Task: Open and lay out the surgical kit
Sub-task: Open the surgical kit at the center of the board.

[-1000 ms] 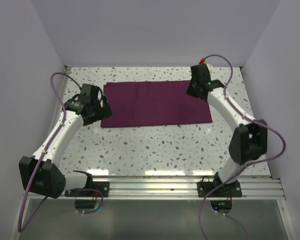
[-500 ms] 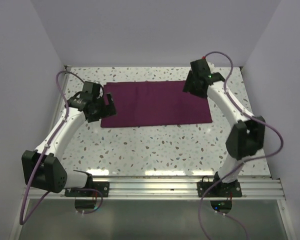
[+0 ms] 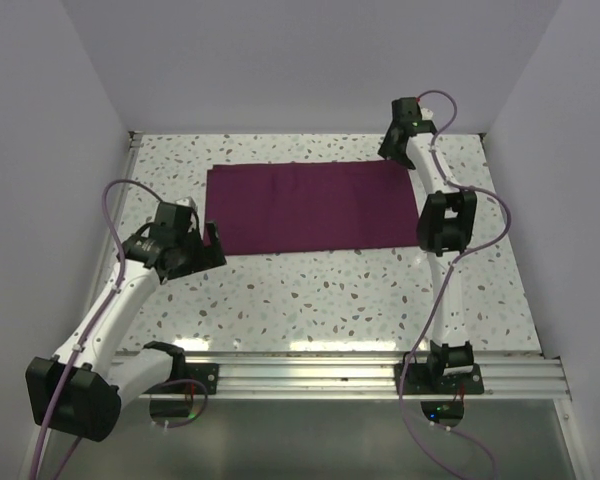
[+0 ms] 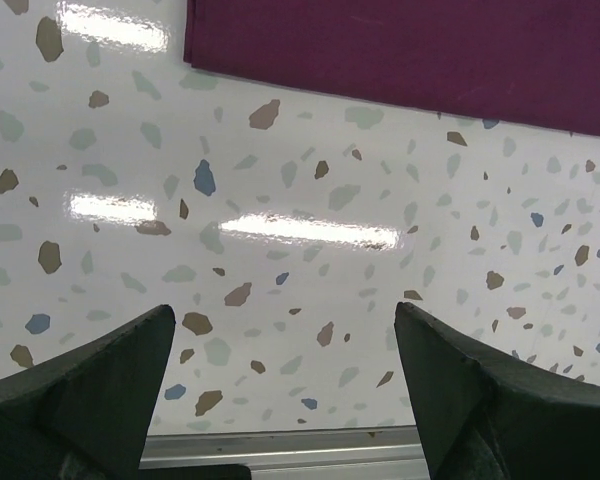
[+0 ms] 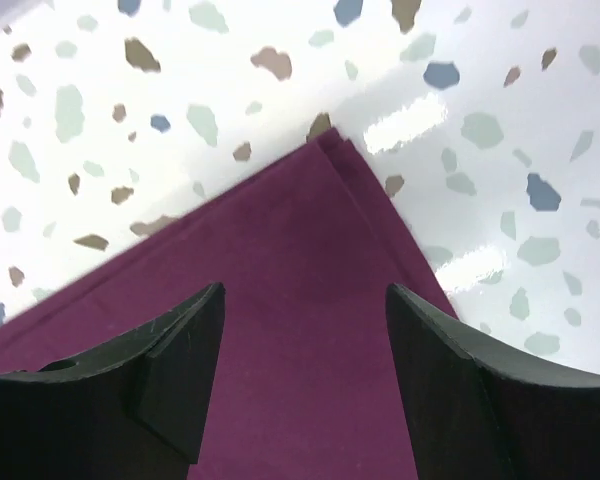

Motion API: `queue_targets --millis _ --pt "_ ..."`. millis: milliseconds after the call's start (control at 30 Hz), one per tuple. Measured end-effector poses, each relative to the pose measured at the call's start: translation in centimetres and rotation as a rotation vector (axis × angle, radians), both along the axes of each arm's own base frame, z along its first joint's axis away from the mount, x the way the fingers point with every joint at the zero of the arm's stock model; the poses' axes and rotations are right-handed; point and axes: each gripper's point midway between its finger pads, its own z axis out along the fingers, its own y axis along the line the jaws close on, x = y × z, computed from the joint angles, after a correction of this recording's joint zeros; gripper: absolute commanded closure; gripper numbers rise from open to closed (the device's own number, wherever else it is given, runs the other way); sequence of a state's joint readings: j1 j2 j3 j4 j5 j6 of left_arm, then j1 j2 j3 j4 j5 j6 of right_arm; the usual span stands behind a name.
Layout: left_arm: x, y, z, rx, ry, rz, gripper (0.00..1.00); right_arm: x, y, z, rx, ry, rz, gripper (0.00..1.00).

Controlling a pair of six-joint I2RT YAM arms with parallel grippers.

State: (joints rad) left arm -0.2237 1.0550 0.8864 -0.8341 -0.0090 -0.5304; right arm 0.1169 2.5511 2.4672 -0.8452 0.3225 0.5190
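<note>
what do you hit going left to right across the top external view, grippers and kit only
left gripper, open, by the cloth's near left corner → purple cloth wrap → right gripper, open, at its far right corner

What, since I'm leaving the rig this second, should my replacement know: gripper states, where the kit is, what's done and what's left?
The left gripper is open and empty, over bare table just short of the near left corner of the cloth wrap.
The right gripper is open and empty, over the wrap's far right corner; whether it touches the cloth cannot be told.
The cloth wrap lies flat and still folded double at the far middle of the table. No tray or instruments are visible.
Done: wrap opened out sideways.
Left: finish unfolding the wrap and lay out whatever is inside.
</note>
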Motion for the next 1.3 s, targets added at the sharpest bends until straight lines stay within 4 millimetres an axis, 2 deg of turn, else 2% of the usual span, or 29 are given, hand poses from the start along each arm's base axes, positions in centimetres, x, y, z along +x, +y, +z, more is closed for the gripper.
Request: queue_targets --millis 167,333,567,633,700,733,833,900,1100,1300 --pt "-0.3 0.2 -0.8 0.011 0.021 0.006 0.05 3.1 0.2 1.0 0.003 -0.108 0.008 0.35" --pt "-0.1 0.2 -1.4 0.016 0.04 0.014 0.06 4.2 0.4 -0.6 -0.016 -0.127 0.023 0.38" --pt "-0.5 0.5 -2.5 0.03 0.066 0.019 0.06 4.8 -0.7 -3.1 -0.06 -0.114 0.01 0.44" --pt "-0.7 0.6 -2.7 0.033 0.073 0.02 0.06 4.9 -1.2 -3.7 -0.073 -0.109 0.007 0.51" --pt "-0.7 0.6 -2.7 0.035 0.072 0.022 0.06 4.9 -1.6 -4.1 -0.083 -0.103 0.004 0.54" --pt "-0.7 0.6 -2.7 0.036 0.073 0.022 0.06 4.9 -1.7 -4.4 -0.086 -0.1 0.004 0.61" --pt "-0.7 0.7 -2.7 0.038 0.073 0.024 0.05 4.9 -2.0 -4.5 -0.101 -0.098 -0.002 0.7" --pt "-0.7 0.7 -2.8 0.04 0.073 0.025 0.06 4.9 -2.1 -4.5 -0.102 -0.098 -0.003 0.72" --pt "-0.7 0.7 -2.8 0.041 0.074 0.025 0.05 4.9 -1.9 -4.5 -0.101 -0.099 -0.002 1.0" --pt "-0.7 0.7 -2.8 0.041 0.075 0.025 0.05 4.9 -1.8 -4.5 -0.104 -0.101 -0.008 1.0"
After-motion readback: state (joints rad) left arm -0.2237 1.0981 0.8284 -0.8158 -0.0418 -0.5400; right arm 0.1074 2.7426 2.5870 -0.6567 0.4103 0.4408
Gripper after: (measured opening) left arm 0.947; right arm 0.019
